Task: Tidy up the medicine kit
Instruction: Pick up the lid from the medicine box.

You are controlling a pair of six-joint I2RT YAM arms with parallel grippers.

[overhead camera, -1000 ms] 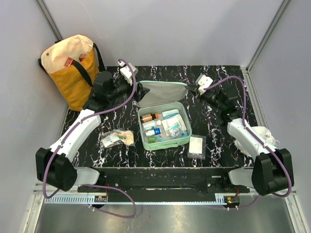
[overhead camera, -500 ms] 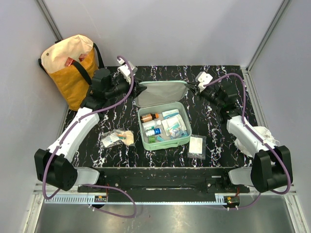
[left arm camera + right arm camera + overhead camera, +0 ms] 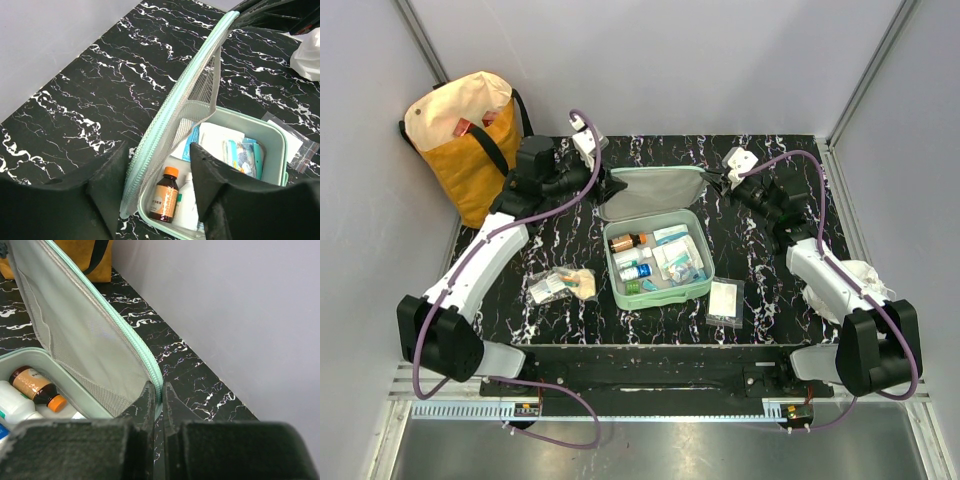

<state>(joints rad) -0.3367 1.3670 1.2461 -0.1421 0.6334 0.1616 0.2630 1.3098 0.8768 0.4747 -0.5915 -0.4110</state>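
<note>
The medicine kit (image 3: 611,268), a mint-green zip case, lies open in the middle of the table, its lid (image 3: 650,190) tilted up at the back. Inside are an amber bottle (image 3: 164,195) with an orange cap, white bottles and packets. My left gripper (image 3: 610,183) is open, its fingers (image 3: 115,170) standing either side of the lid's left zip edge (image 3: 195,80). My right gripper (image 3: 159,387) is shut on the lid's right zip edge (image 3: 145,357); in the top view it (image 3: 718,180) sits at the lid's right corner.
A yellow-and-cream tote bag (image 3: 470,135) stands at the back left corner. A clear bag of items (image 3: 560,285) lies left of the case. A small zip bag (image 3: 726,300) lies to its right. A white crumpled wad (image 3: 865,275) sits by the right arm.
My left gripper's jaws have narrowed around the lid's left edge and the arm has shifted slightly back. The right gripper has stayed in place on the lid's edge.
</note>
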